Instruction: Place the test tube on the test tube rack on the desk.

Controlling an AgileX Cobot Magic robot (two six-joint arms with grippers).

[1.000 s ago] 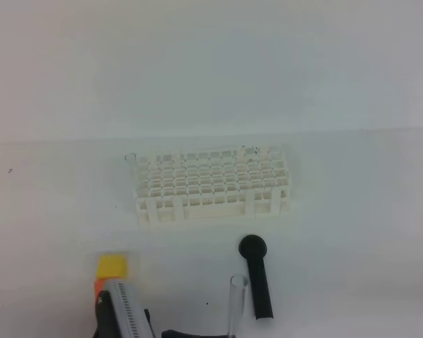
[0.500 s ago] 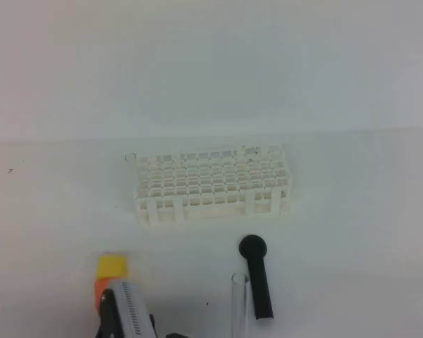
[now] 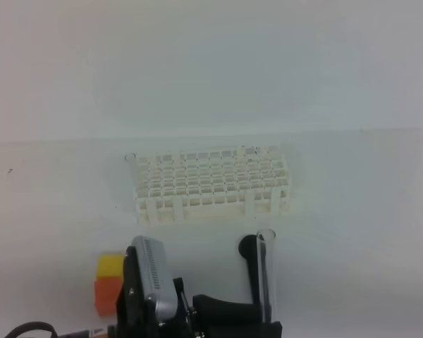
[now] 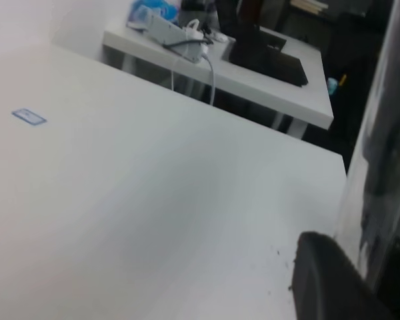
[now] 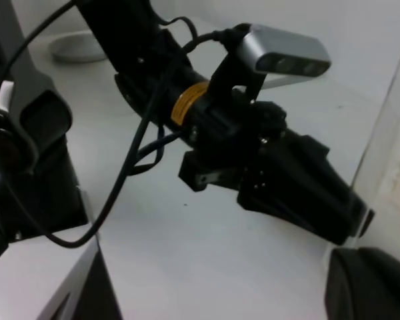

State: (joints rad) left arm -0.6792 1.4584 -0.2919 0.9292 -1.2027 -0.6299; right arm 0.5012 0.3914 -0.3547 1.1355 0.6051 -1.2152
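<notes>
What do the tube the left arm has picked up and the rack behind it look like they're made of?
Test tube: clear and glossy, probably glass, though clear plastic can't be ruled out; the black tool shows through it. Test tube rack: opaque white with a matte finish, likely moulded plastic, judging by its thin, uniform grid walls.

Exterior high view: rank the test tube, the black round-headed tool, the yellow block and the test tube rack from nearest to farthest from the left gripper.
From the left gripper:
1. test tube, held upright in it.
2. black round-headed tool, just left, behind the tube.
3. test tube rack, farther back on the desk.
The yellow block, far left, is too close to call against the rack.
</notes>
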